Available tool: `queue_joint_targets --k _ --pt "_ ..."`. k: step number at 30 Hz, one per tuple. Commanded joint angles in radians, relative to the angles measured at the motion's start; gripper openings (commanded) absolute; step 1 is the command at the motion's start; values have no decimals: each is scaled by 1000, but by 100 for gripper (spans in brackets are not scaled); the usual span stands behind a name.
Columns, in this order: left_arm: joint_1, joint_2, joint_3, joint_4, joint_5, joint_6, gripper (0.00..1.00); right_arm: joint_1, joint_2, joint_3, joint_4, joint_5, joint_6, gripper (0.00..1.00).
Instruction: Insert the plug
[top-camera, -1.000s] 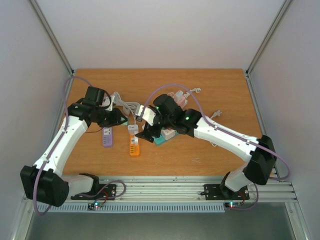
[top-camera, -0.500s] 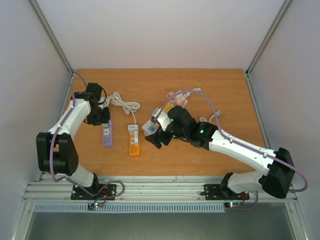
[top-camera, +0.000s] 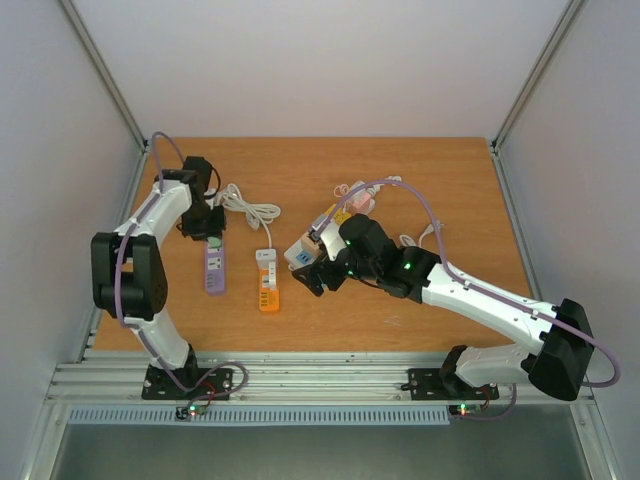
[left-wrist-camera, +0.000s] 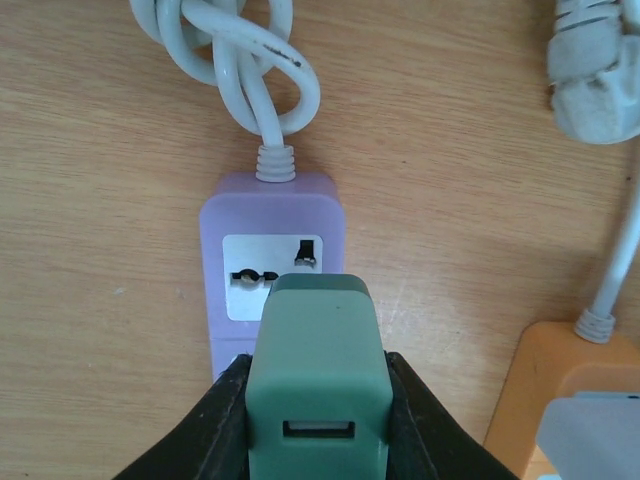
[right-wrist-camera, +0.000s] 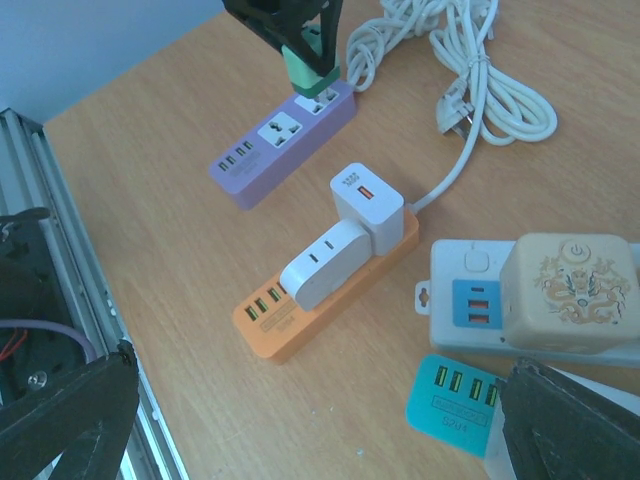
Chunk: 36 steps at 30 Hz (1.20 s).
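The green plug (left-wrist-camera: 318, 390) is squeezed tight between the two black fingers (left-wrist-camera: 225, 425) of the left tool (left-wrist-camera: 320, 425). It is a smooth, boxy block with round corners and one small USB slot in the end that faces the wrist camera. It hangs just over the purple power strip (left-wrist-camera: 270, 250), at the socket closest to the strip's white cord (left-wrist-camera: 250, 60). Part of that socket shows past the plug, and I cannot tell if the pins are in the holes. The purple strip is shiny plastic and lies flat on the brown wooden counter (top-camera: 440, 180). The right tool (top-camera: 315, 278) is spread wide and holds nothing, up above the other strips. The long strips include one purple, one orange (right-wrist-camera: 300, 320) and one white (right-wrist-camera: 470, 290). Two white chargers (right-wrist-camera: 367, 205) (right-wrist-camera: 322, 265) stand plugged into the orange one. One cream cube (right-wrist-camera: 570, 295) with a gold drawing sits on the white one. A small teal piece (right-wrist-camera: 455, 400) with yellow slots lies beside it.
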Motion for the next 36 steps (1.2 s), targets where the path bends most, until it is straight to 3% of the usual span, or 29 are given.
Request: queue_joint_targets --k 1,13,27,30,36 --pt "3 27 -1 2 -17 15 0 5 -16 3 -11 22 21 98" --pt "4 61 -11 20 -56 19 0 5 20 39 -36 3 22 98" --pt "3 106 -37 42 -14 1 0 6 27 31 -35 29 16 98" --pt "2 106 -52 67 54 2 0 4 28 29 -34 30 16 99" --pt "-5 125 -45 57 -15 -6 0 5 33 29 -35 27 18 98"
